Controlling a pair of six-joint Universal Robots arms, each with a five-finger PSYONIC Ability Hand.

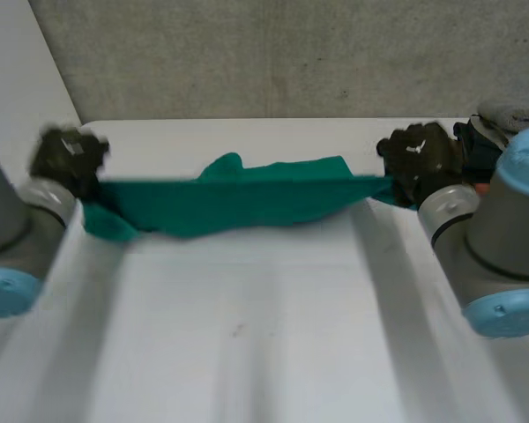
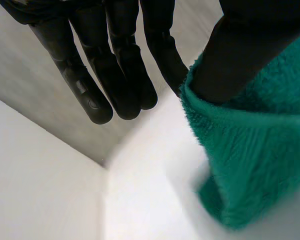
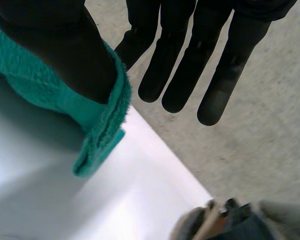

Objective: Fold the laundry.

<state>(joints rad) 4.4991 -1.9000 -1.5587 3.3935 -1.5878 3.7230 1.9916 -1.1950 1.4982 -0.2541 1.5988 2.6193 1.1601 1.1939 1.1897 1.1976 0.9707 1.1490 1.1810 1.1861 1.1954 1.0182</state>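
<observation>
A green towel [image 1: 247, 198] hangs stretched in a band between my two hands, just above the far part of the white table [image 1: 264, 335]. My left hand [image 1: 66, 157] holds its left end; a loose corner droops below it. In the left wrist view the thumb presses the towel [image 2: 260, 150] against the nearest finger, and the other fingers [image 2: 90, 75] stay straight. My right hand [image 1: 419, 159] holds the right end. In the right wrist view the thumb pins the towel's edge [image 3: 100, 125] against a finger while the remaining fingers [image 3: 190, 65] point straight out.
A heap of grey and dark clothes [image 1: 502, 119] lies at the table's far right corner, close behind my right hand, and appears as clothes [image 3: 230, 220] in the right wrist view. A grey concrete wall [image 1: 273, 53] stands behind the table.
</observation>
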